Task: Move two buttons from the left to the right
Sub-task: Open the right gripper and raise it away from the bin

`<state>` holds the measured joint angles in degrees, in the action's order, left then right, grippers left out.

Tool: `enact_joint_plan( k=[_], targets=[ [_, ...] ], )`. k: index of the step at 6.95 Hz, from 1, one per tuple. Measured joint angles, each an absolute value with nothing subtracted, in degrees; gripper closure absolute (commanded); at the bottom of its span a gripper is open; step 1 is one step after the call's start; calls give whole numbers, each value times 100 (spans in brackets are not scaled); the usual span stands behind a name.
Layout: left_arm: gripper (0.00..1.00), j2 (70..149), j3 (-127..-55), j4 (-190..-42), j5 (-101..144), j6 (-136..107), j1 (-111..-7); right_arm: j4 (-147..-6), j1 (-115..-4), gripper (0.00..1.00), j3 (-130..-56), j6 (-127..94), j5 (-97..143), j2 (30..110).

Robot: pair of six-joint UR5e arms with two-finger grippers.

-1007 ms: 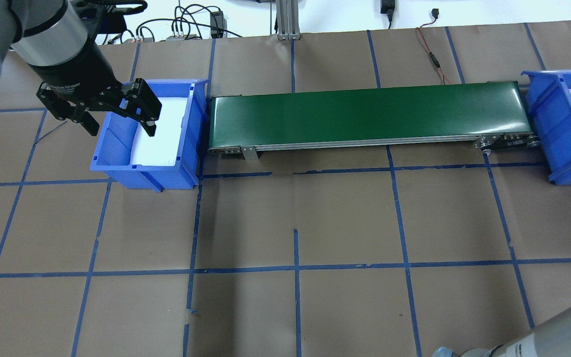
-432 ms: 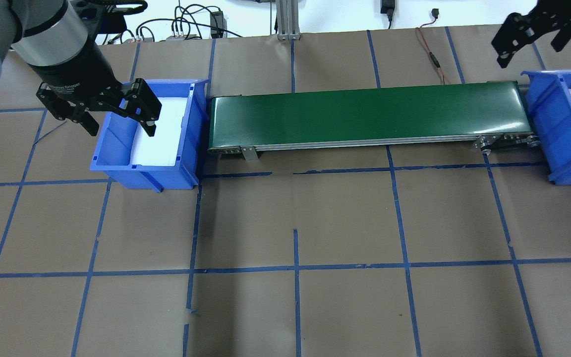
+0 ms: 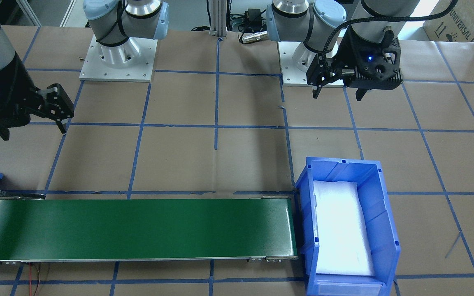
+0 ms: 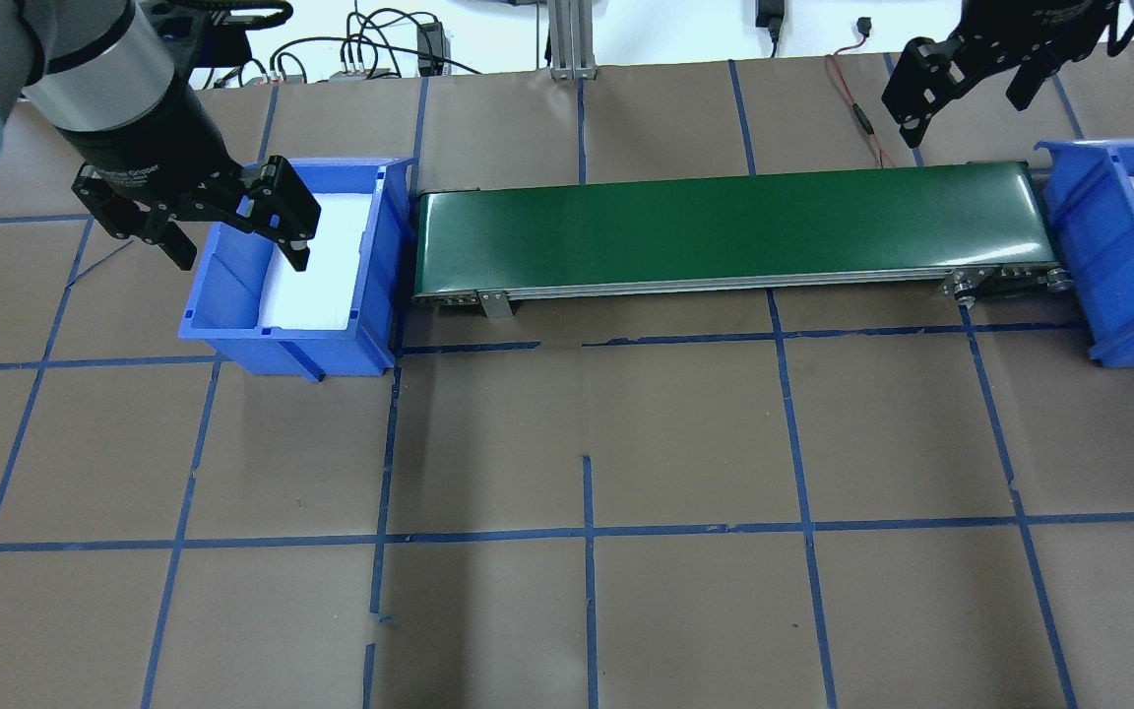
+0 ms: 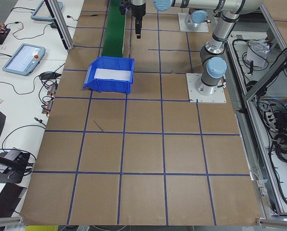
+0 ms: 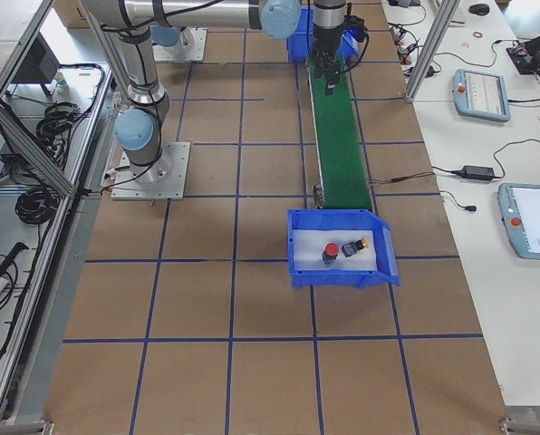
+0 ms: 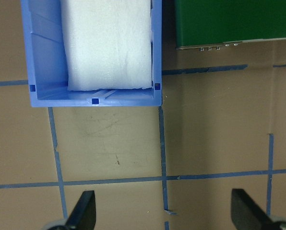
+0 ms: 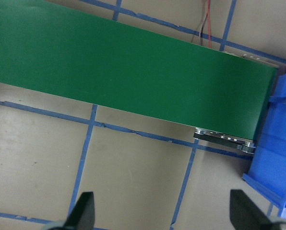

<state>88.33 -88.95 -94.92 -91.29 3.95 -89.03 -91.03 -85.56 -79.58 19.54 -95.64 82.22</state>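
Front view: the left gripper (image 3: 338,95) hangs above the table (image 3: 179,160) in front of its arm's base, jaws spread wide and holding nothing. The right gripper (image 3: 33,131) hangs near the other end of the green belt (image 3: 138,228), likewise spread and empty. The left bin (image 3: 385,213) touches the belt's end and holds a white foam pad (image 3: 342,230).

Overhead: the left gripper (image 4: 241,258) hovers over bare table beside the left bin (image 4: 282,350). The right gripper (image 4: 966,110) is over bare table on the arms' side of the belt, near the right bin (image 4: 1079,236).

Right side view: the red button (image 6: 330,252) and the yellow button (image 6: 354,246) lie just beside each other on the white floor of the right bin (image 6: 338,277), at the belt's end.

Left wrist view: the fingertips (image 7: 85,213) stand well apart over bare table, the left bin (image 7: 92,100) beyond them.

Right wrist view: the fingertips (image 8: 83,213) stand equally wide, with the belt (image 8: 133,72) and a corner of the right bin (image 8: 280,143) below.
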Motion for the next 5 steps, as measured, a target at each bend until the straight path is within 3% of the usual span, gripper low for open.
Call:
enact_joint_plan(
  k=[5],
  targets=[
    [0,8833,-8895,-9492,-9132,396,-8901,-9027,-8972,0,-8003,951,-9192,8220]
  ],
)
